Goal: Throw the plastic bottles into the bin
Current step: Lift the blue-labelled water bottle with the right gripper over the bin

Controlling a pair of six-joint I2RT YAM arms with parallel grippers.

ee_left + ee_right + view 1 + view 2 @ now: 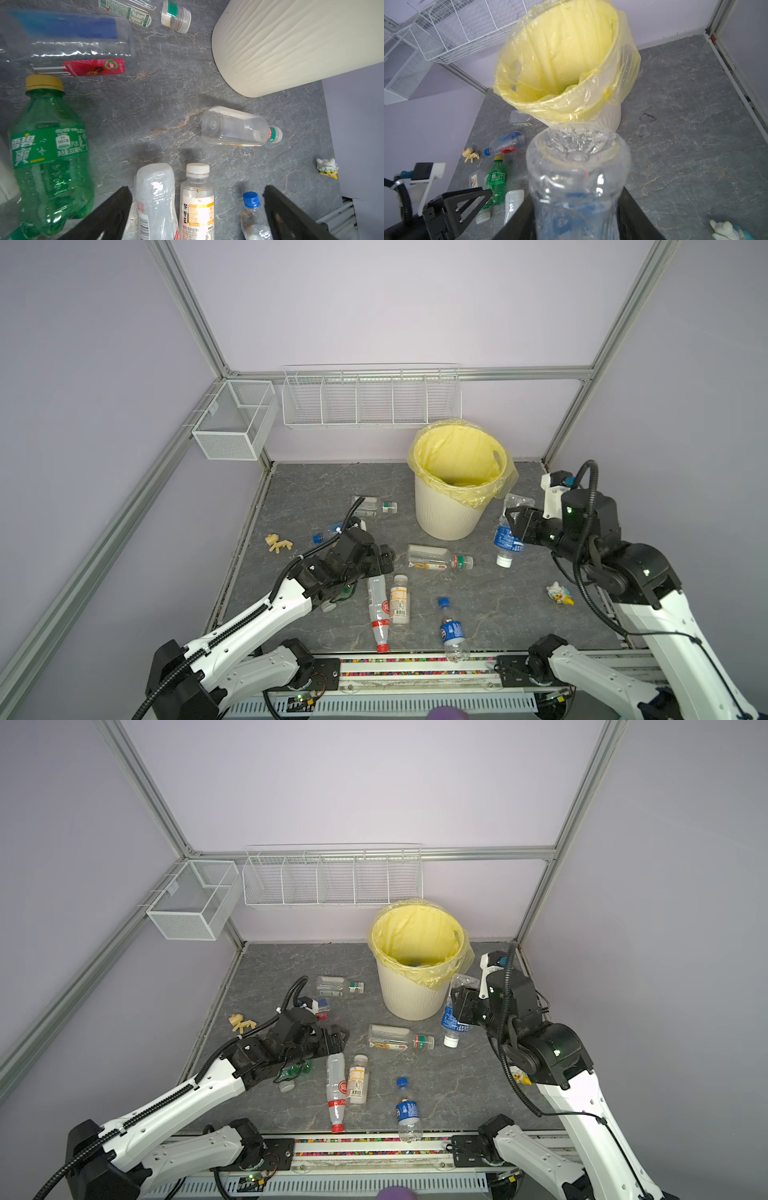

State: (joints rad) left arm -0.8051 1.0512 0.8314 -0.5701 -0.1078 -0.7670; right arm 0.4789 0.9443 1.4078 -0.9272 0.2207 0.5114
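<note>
One green bottle [49, 155] reads 雪碧; left hand [197, 190] apart; right hand [512, 524] clamps blue-label bottle [508, 542], lettering blurred, maybe English.

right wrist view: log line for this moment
left tool: open, empty | right tool: shut on clear blue-labelled plastic bottle, cap down | cream ribbed plastic bin: bottle beside it, not in

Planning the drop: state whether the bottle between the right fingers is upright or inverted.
Inverted: the blue-labelled bottle has its white cap down, base up.
</note>
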